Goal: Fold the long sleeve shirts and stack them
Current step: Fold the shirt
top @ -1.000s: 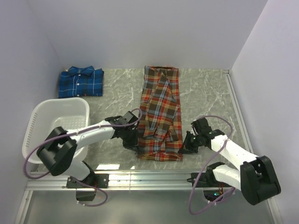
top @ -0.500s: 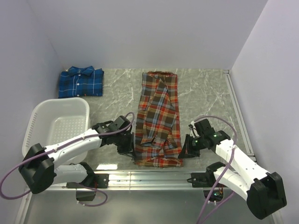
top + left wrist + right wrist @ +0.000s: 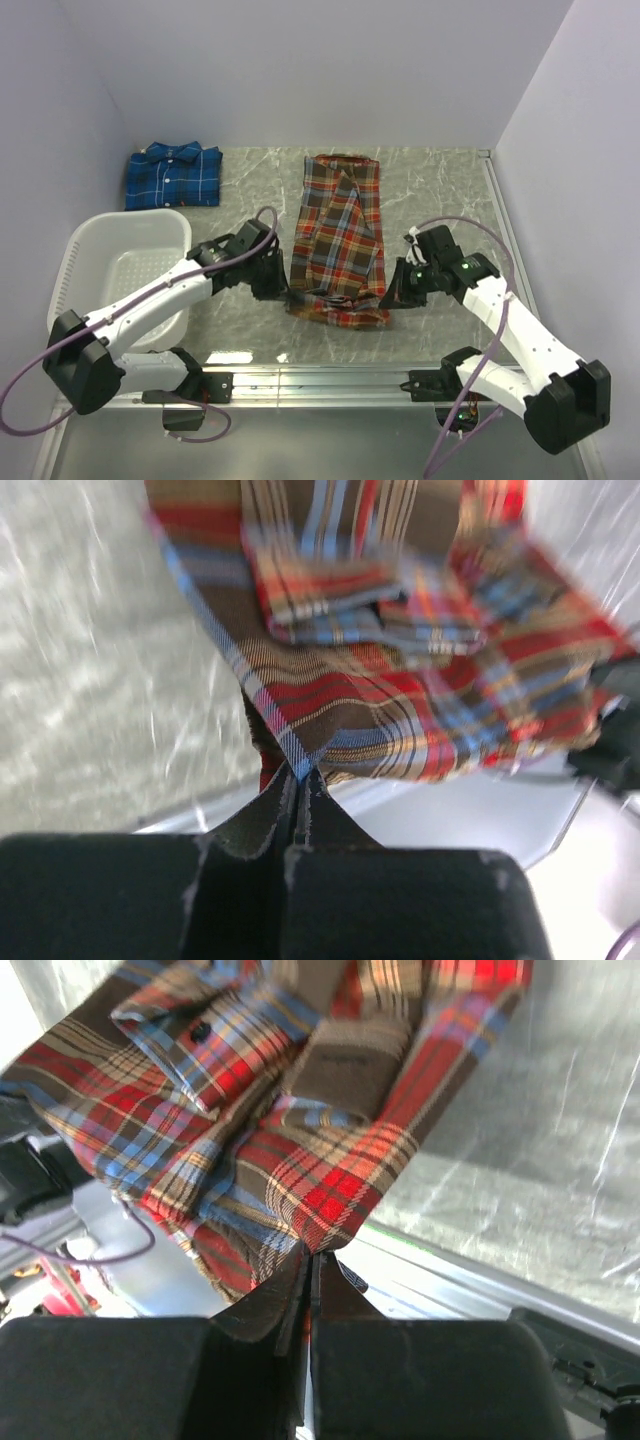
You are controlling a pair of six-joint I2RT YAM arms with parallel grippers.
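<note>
The red-orange plaid shirt lies lengthwise in the middle of the table, its near hem lifted off the surface. My left gripper is shut on the hem's left corner, and my right gripper is shut on the right corner. The cloth sags between the two grips. The blue plaid shirt lies folded at the far left of the table.
A white slotted basket stands at the left, beside the left arm. The metal rail runs along the near table edge. Walls close in the back and both sides.
Both grippers have risen and moved away from the near edge, carrying the red shirt's hem up and toward the far side. The shirt's lower part is now off the table.
</note>
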